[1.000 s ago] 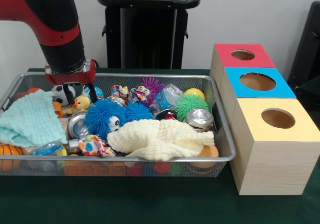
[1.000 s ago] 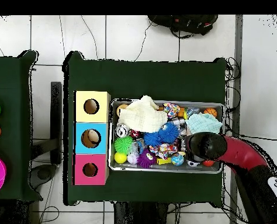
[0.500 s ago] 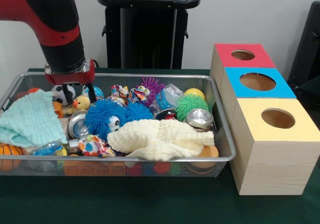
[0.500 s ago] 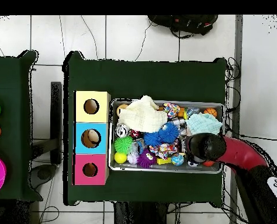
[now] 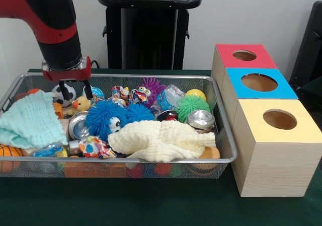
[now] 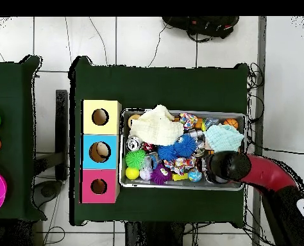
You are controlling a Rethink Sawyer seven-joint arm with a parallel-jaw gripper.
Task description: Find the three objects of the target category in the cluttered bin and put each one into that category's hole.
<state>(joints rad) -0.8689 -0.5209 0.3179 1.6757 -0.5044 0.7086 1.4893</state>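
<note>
You won't find any readable text, label, brand, number or sign here: nothing legible on the three boxes (image 5: 266,110), the mesh bin (image 5: 221,135), or the toys and cans inside it.

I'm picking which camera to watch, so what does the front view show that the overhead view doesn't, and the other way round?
Only the front view shows the gripper with fingers apart over the black-and-white ball and the duck. Only the overhead view shows something inside the blue box's hole, plus a second table with bright objects. Both show the mesh bin, cream cloth and three boxes.
</note>
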